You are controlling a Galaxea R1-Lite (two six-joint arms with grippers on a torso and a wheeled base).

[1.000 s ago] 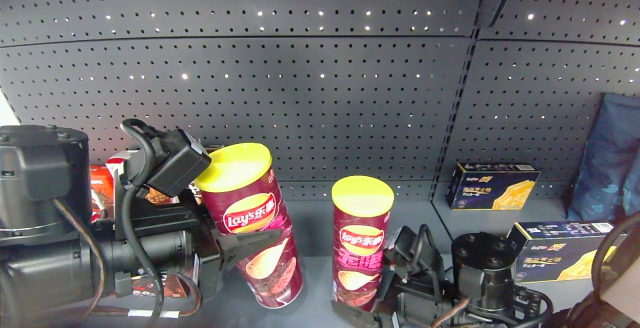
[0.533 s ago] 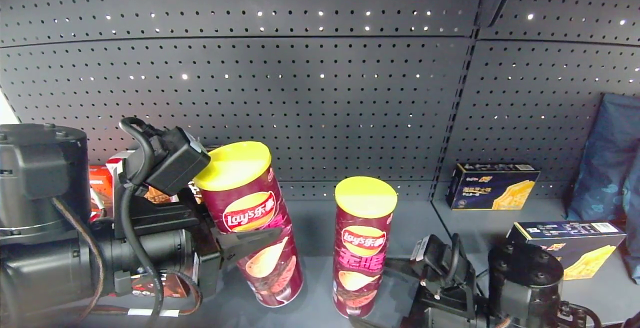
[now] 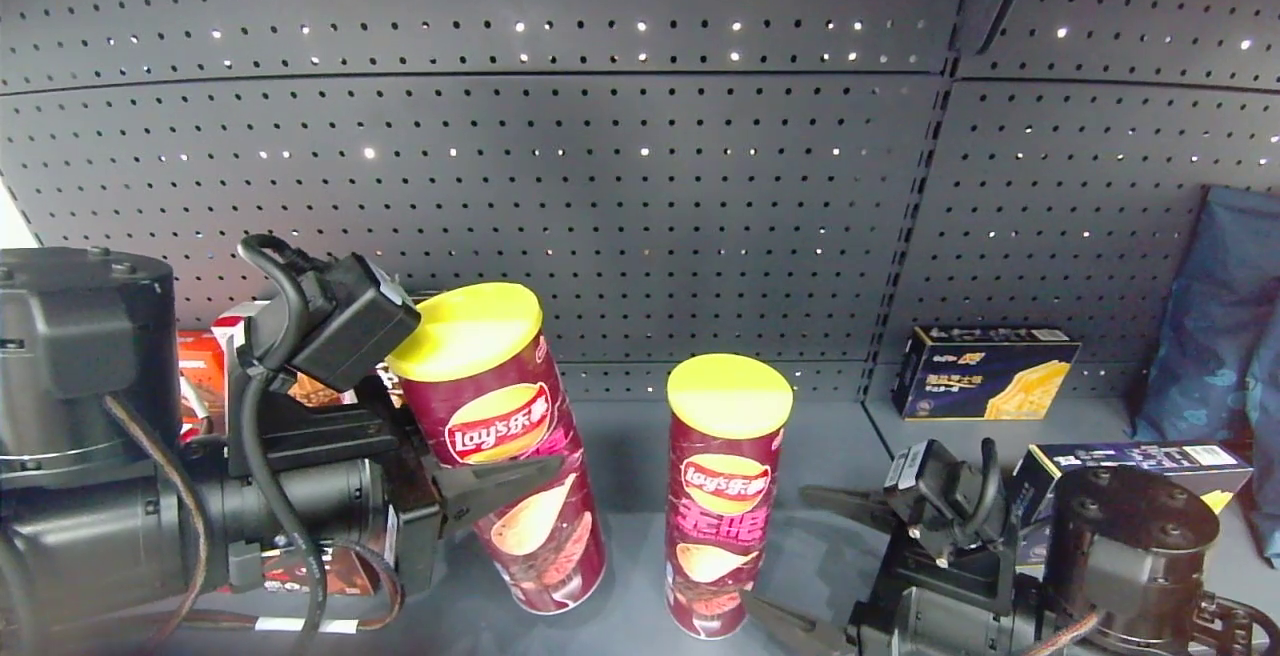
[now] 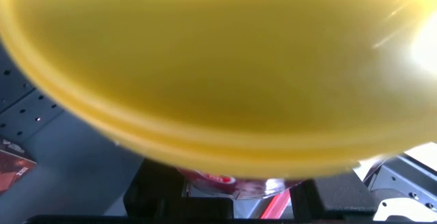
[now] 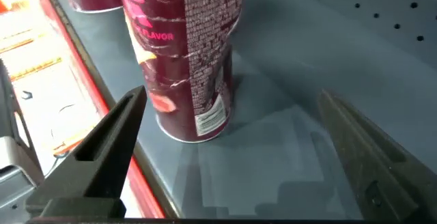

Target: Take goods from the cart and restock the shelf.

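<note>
Left of the upright can [image 3: 722,496] on the shelf [image 3: 625,456], the left gripper [image 3: 520,506] pinches a tilted can [image 3: 495,416], probably to stand it alongside, while the right gripper [image 3: 812,561], just right, has its fingers spread.

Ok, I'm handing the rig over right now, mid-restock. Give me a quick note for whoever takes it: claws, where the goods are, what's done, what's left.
Left claw: shut on the held chip can, which is tilted with its base down at the shelf. Whether it touches the board is unclear.
Right claw: open, empty, just right of the standing chip can and apart from it.
Done: the standing chip can is upright on the shelf, right of the held one.
Left: set the held chip can upright beside it and release, then probably fetch more goods from the cart.
</note>
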